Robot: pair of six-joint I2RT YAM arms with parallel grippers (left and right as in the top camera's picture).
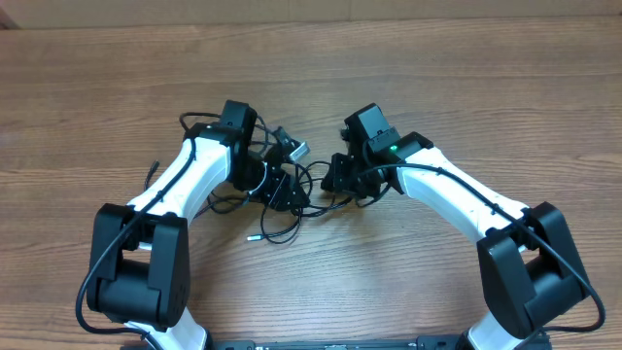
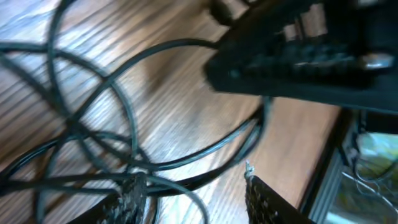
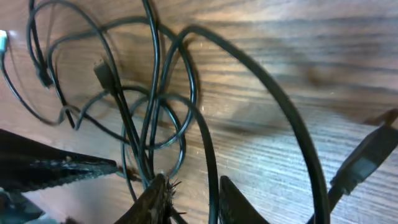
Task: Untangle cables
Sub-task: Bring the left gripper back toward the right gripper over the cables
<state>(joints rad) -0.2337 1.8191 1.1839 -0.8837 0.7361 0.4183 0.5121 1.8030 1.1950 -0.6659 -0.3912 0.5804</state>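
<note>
Both arms are in over the bench (image 1: 97,78) and the cables (image 3: 289,115) are lying in a loose black tangle right between them. My left fingers (image 1: 277,187) are down low and spread about halfway, released, nothing held. Several strands cross under them, one bunch brushes the tip of the left-hand finger, and a long curve sweeps through the gap. My right fingers (image 1: 340,175) face them from the other side of the heap. They are parted too, more narrowly, with one strand running up through the gap without being pinched. More loops fan out ahead of them on the wood, and a flat plug (image 3: 367,155) lies off to their right.
</note>
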